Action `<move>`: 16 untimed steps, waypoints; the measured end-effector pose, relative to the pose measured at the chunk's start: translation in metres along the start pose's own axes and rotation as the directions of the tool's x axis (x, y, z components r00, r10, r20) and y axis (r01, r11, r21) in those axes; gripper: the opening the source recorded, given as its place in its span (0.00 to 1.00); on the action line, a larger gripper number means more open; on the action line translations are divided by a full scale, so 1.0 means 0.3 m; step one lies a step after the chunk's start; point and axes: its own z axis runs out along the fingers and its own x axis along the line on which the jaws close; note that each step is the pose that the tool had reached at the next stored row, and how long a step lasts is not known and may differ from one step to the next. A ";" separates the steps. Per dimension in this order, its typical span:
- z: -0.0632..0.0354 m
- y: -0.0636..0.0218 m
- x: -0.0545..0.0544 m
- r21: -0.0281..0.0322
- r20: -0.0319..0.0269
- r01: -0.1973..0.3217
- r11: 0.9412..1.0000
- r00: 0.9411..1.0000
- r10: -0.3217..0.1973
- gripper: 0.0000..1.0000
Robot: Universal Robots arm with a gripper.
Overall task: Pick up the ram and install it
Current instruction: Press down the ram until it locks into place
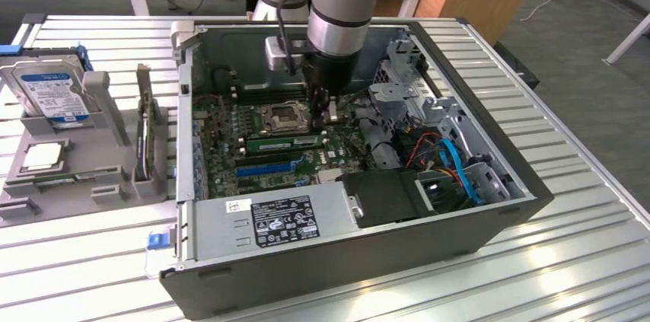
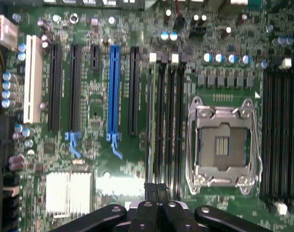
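The ram [image 1: 285, 141] is a long green stick lying along a memory slot on the motherboard, beside the CPU socket [image 1: 282, 116]. In the wrist view the ram [image 2: 149, 121] shows edge-on in the slot farthest from the socket [image 2: 223, 145]. My gripper [image 1: 324, 119] reaches down into the open computer case [image 1: 508, 185] at one end of the stick. Its fingers [image 2: 151, 189] are shut together right over that end of the ram. I see nothing held between them, and I cannot tell whether they touch the stick.
To the exterior view's left of the case, a grey holder [image 1: 61, 177] carries a hard drive [image 1: 51, 90], a square processor chip [image 1: 41, 156] and an upright card [image 1: 145, 132]. Inside the case are the power supply [image 1: 274, 219], blue cables [image 1: 462, 173] and a blue expansion slot [image 2: 113, 92].
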 end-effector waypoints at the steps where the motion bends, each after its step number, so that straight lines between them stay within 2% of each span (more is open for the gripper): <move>1: 0.000 0.009 0.000 0.000 0.000 0.000 1.000 1.000 0.000 0.10; 16: 0.002 0.107 -0.001 0.002 0.000 -0.001 1.000 1.000 0.001 0.10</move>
